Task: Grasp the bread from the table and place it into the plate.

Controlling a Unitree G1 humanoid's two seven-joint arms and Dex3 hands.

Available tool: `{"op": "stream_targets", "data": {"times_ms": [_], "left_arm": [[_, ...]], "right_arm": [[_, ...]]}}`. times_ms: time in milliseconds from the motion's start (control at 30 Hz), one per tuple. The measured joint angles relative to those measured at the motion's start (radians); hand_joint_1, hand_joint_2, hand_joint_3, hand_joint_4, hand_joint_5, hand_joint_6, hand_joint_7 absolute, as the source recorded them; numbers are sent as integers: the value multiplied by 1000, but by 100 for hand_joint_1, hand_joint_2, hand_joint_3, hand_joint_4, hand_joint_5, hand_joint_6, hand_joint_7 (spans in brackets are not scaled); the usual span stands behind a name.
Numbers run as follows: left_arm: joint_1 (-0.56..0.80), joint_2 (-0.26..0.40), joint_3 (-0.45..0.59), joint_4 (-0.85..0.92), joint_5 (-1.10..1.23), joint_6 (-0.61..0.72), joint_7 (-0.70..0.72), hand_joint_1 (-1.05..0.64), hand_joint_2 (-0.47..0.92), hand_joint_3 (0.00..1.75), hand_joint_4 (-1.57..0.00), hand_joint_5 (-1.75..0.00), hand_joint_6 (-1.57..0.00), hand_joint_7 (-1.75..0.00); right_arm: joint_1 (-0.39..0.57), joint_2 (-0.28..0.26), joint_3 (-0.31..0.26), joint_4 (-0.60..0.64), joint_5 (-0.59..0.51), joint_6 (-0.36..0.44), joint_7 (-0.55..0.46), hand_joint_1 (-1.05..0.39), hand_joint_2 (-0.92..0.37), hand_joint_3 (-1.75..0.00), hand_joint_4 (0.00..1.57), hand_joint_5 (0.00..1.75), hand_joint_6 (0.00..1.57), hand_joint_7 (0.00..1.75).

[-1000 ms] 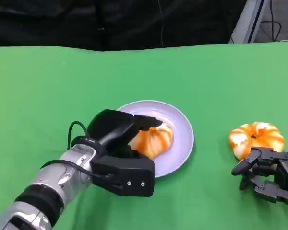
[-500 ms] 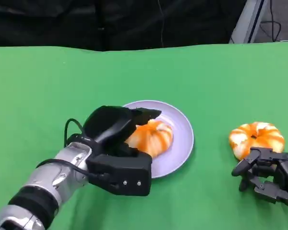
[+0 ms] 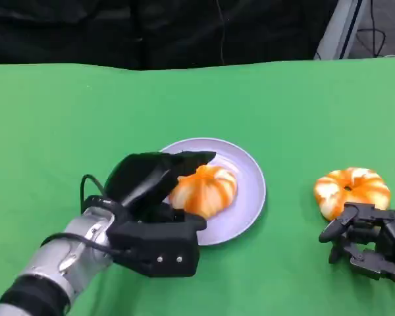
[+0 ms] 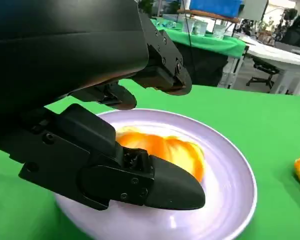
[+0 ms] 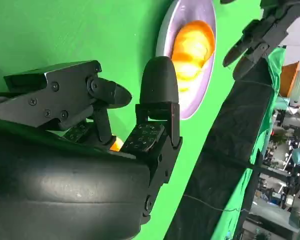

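Orange bread [image 3: 206,190] on plate [image 3: 249,197], beside left hand [image 3: 155,217].

plate [image 3: 250,197]: on the surface [image 3: 66,125], near its middle
bread in plate [image 3: 207,189]: lies in the plate's middle
second bread [image 3: 352,187]: on the surface, well right of the plate
left robot hand [image 3: 155,217]: over the plate's left rim, beside the bread in plate
right robot hand [image 3: 368,240]: just in front of the second bread

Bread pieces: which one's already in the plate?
The bread by the left hand lies in the lavender plate. The other bread sits on the green table, just beyond the right hand.
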Motion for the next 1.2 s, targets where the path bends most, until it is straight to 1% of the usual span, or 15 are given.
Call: {"op": "stream_targets", "data": {"times_ms": [133,233,500,667,867,1033,1200], "left_arm": [[28,13,21,-40,-19,-9,0,-96,92,36,-53,-1,-44,-1],[42,20,42,-61,-34,-28,0,-93,92,35,-56,-2,-46,-2],[85,38,86,-73,-69,-79,0,-91,92,35,-58,-2,-47,-1],[133,51,116,-103,-103,-107,-3,-91,92,36,-57,-1,-48,-1],[202,70,162,-157,-137,-148,-6,-89,92,36,-58,-1,-48,-1],[260,91,207,-210,-151,-155,-7,-87,92,35,-59,-1,-49,-1],[298,97,244,-237,-181,-166,-7,-85,92,32,-62,-2,-53,-2]], "right_arm": [[0,0,0,1,-1,-1,-1,7,-81,-67,88,138,93,97],[0,0,1,1,-7,-2,-8,7,-80,-68,88,138,93,97],[0,0,1,2,-6,-3,-9,7,-81,-69,89,138,94,98],[0,0,-3,3,4,-1,13,8,-81,-68,89,138,94,98],[-1,0,-6,4,6,3,12,10,-81,-68,89,138,93,100],[-1,0,-6,5,3,2,8,10,-81,-69,89,139,93,100],[-1,0,-7,8,4,4,13,10,-81,-68,89,140,92,100]]}}
